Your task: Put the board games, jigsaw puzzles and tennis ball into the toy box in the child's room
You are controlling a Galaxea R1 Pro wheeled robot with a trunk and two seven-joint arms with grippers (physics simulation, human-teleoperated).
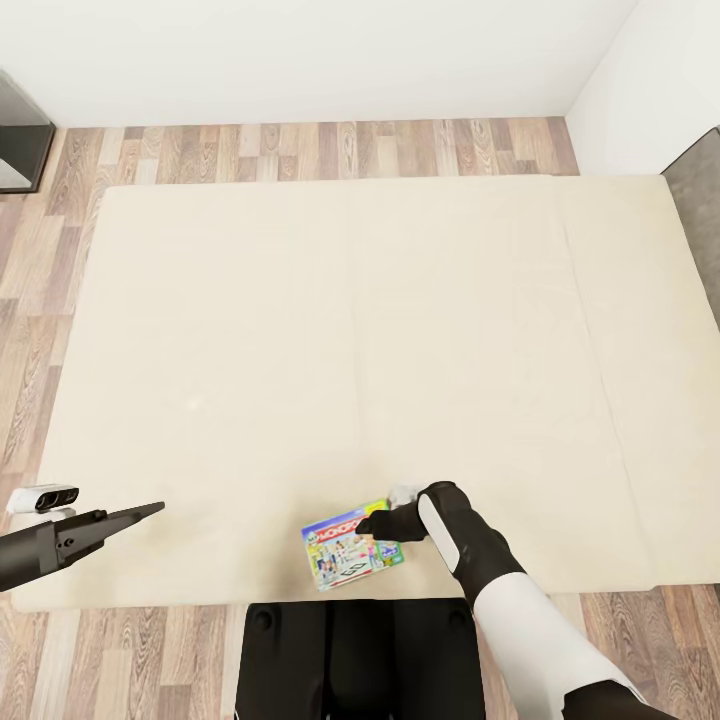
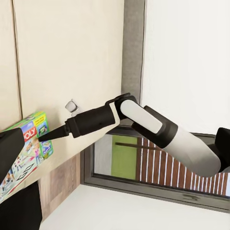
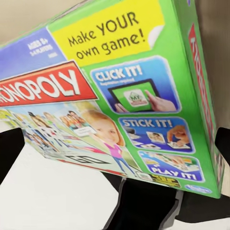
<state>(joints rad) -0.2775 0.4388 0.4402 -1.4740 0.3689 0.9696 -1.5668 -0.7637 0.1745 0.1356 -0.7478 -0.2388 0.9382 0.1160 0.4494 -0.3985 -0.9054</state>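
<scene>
Monopoly board game point(image 1: 352, 553) is tipped up off the bed point(image 1: 300, 330) at lower centre, long axis tilted slightly up-right; right gripper point(image 1: 366, 524) at its upper edge, grip unclear; left gripper point(image 1: 150, 510) closed.

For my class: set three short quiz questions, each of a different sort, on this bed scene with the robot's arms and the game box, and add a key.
1. True or false: the board game lies near the bed edge closest to the robot.
2. Which pincer is at the game? A) left B) right
3. Fill in: the red band on the game's cover reads ____.

Key: 1 true; 2 B; 3 MONOPOLY.
</scene>
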